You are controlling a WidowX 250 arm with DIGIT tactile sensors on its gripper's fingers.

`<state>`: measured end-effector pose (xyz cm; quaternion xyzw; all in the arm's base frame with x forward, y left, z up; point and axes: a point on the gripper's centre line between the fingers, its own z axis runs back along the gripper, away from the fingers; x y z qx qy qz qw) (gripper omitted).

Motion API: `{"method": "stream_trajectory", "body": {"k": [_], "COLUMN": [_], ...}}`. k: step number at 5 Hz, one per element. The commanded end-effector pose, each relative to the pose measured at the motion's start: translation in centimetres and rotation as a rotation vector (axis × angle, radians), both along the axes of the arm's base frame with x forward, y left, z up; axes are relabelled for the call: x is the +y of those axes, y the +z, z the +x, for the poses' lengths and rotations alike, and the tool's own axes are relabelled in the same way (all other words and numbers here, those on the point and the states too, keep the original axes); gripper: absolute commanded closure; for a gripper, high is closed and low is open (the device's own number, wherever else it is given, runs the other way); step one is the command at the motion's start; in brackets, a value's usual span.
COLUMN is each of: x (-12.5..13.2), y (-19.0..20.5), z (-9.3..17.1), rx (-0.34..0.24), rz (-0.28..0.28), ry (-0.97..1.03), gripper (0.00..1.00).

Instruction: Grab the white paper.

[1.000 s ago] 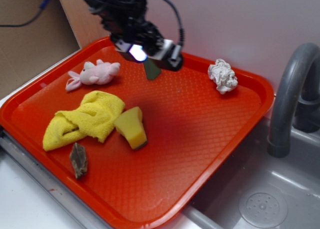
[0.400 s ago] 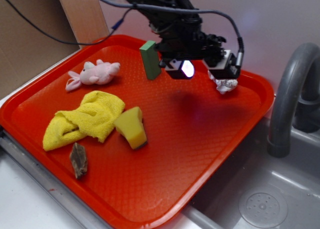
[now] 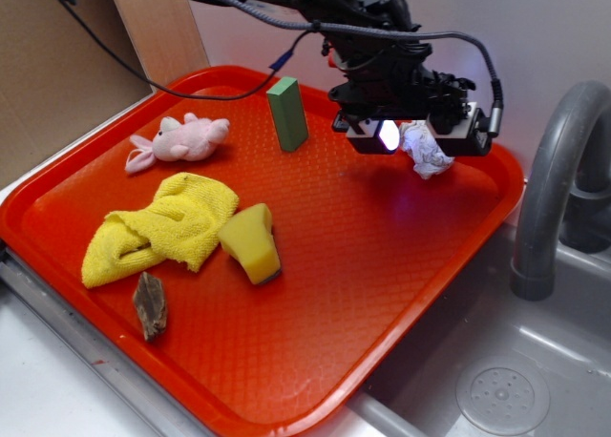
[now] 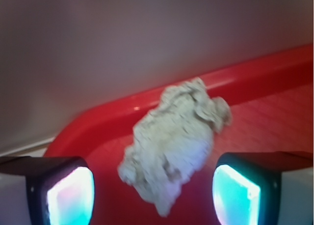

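The white paper (image 3: 427,153), a small crumpled ball with greyish creases, lies on the red tray (image 3: 382,294) near its far right corner. My gripper (image 3: 412,137) hangs just over it, and the black hand hides the ball's upper part in the exterior view. In the wrist view the paper (image 4: 174,144) sits on the tray between and just beyond my two glowing pads (image 4: 71,195), with red tray showing on either side of it. The gripper (image 4: 153,198) is open and touches nothing.
A green block (image 3: 287,114) stands upright left of the gripper. A pink plush toy (image 3: 181,140), yellow cloth (image 3: 162,229), yellow sponge wedge (image 3: 252,243) and brown piece (image 3: 150,305) lie on the tray's left half. A grey faucet (image 3: 557,184) and sink (image 3: 496,389) are right.
The arm has swung right across the tray, from over the green block to above the white paper, uncovering the block. The paper and other items have stayed put.
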<state>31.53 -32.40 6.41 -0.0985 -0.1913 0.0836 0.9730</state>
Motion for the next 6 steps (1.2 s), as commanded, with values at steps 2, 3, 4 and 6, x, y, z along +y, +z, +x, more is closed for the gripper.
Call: {"method": "stream_trajectory", "body": {"k": [2, 3, 4, 6], "x": [-1.8, -1.5, -0.1, 4.7], "y": [2.7, 2.9, 4.7, 9.6], "z": [2.1, 1.4, 0.3, -1.9], "rx": [-0.047, -0.028, 0.027, 0.06], "rz": [0.094, 0.127, 0.126, 0.04], "ry": [-0.04, -0.056, -0.114, -0.234], "gripper": [1.0, 1.0, 1.0, 1.0]}}
